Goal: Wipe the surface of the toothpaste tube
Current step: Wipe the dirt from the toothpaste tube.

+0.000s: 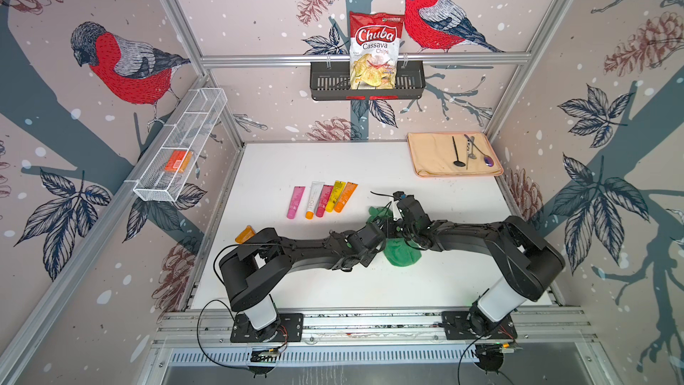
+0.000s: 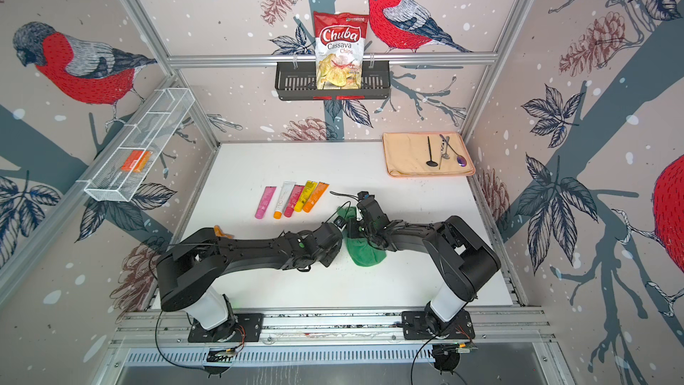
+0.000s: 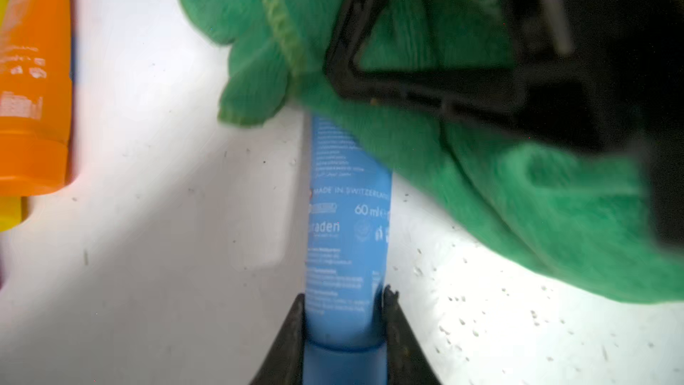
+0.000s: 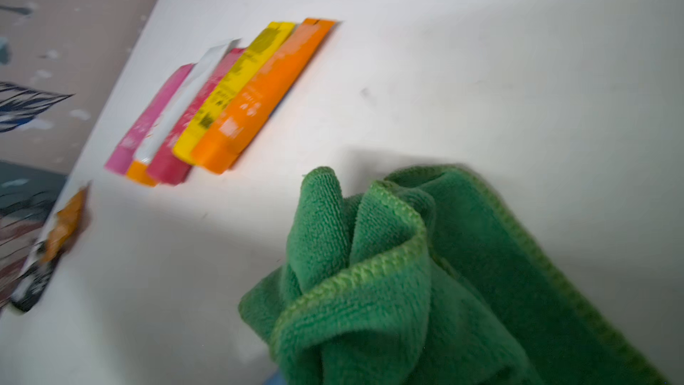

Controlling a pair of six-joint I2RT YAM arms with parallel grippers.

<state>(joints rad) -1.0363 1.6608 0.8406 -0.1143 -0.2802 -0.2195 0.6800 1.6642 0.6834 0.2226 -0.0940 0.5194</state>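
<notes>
A light blue toothpaste tube [image 3: 348,216] stands out from my left gripper [image 3: 344,312], which is shut on its cap end. The tube's far end is covered by a green cloth [image 3: 481,179]. My right gripper [image 3: 407,90] presses onto that cloth from above and is shut on it. In the right wrist view the bunched cloth [image 4: 407,290] hides the fingers. In both top views the two arms meet at mid-table over the cloth [image 1: 401,251] [image 2: 364,251], and the tube is hidden between them.
Several coloured tubes [image 1: 322,200] lie in a row just beyond the grippers. An orange packet [image 1: 245,234] lies near the left arm. A beige towel [image 1: 433,157] with utensils is at the back right. A chips bag [image 1: 374,50] stands in a wall basket.
</notes>
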